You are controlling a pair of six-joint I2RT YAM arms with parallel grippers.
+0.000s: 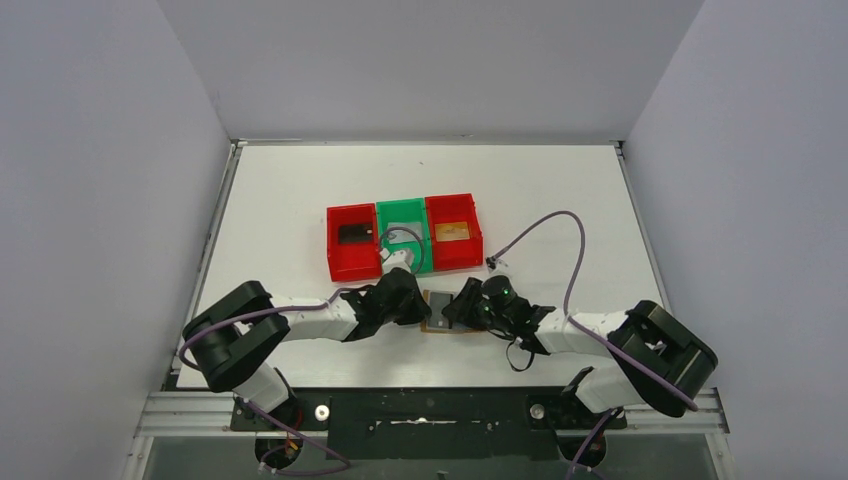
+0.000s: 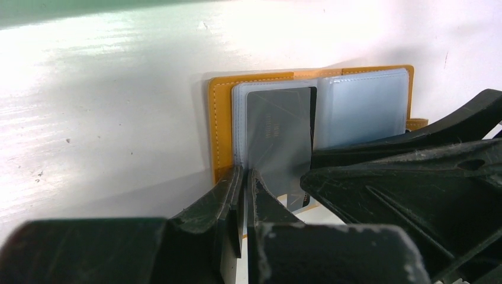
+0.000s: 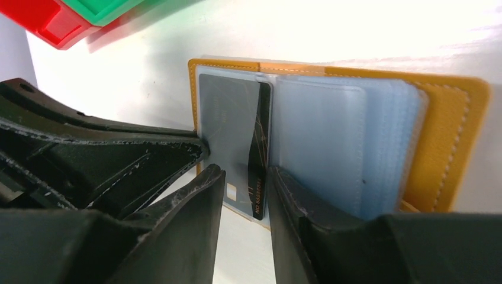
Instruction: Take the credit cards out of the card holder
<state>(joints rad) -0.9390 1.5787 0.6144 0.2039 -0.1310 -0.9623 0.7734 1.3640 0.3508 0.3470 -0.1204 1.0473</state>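
Observation:
The tan card holder (image 1: 437,326) lies open on the table between my two grippers. In the left wrist view, the holder (image 2: 222,118) shows pale blue-grey sleeves. The silver-grey card (image 2: 278,130) sits in its left sleeve, the right edge sticking out. My left gripper (image 2: 245,174) is pinched nearly shut on the sleeve edge at the holder's near left corner. My right gripper (image 3: 245,189) is open, its jaws on either side of the card's (image 3: 228,136) protruding edge. The black card (image 1: 356,233) lies in the left red bin, and the orange-brown card (image 1: 452,231) lies in the right red bin.
A row of three bins stands just behind the holder: red bin (image 1: 340,262), green bin (image 1: 400,212), red bin (image 1: 466,255). A purple cable (image 1: 545,225) loops over the table to the right. The right gripper's body (image 2: 414,177) fills the lower right of the left wrist view.

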